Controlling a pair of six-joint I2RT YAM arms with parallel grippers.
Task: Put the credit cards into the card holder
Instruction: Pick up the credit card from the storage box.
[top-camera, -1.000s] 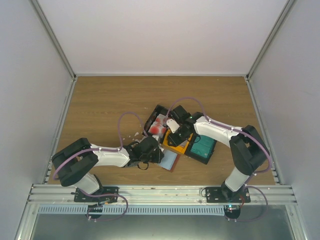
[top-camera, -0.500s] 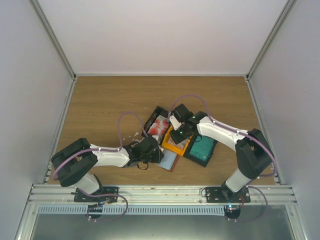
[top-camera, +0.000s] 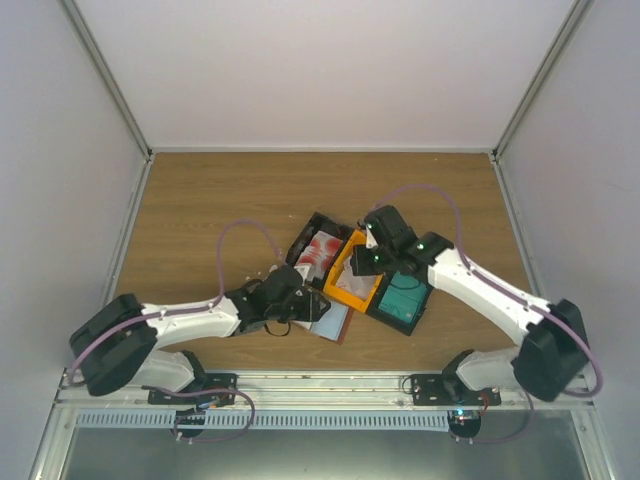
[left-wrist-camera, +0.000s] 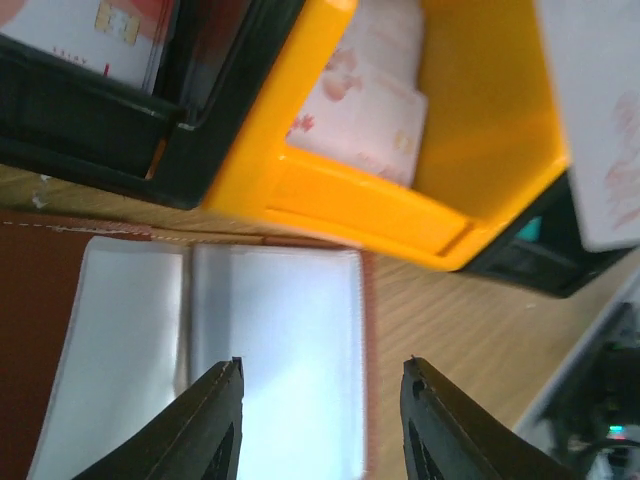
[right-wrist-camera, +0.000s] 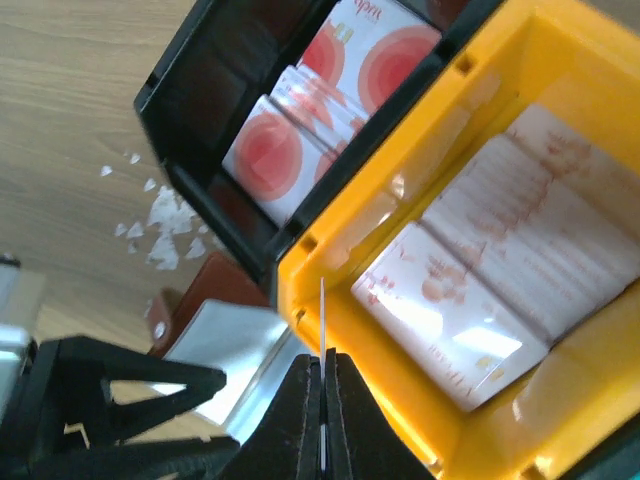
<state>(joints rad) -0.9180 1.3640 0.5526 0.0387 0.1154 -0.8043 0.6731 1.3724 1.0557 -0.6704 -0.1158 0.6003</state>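
One credit card pinched; card holder open

Right gripper clenched on the card, which stands edge-on between its fingertips above the near-left wall of the orange tray. Pinkish cards lie in that tray. Left gripper released, jaws apart over the holder's pale pocket, just near of the orange tray. Contact unclear.

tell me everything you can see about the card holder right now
The card holder is a flat brown leather wallet lying open on the wooden table, its pale bluish-white inner pockets facing up with a fold down the middle. No card shows in the pockets in view. It lies next to the orange tray; contact cannot be told. The open left pincer hangs right over it, touch unclear.
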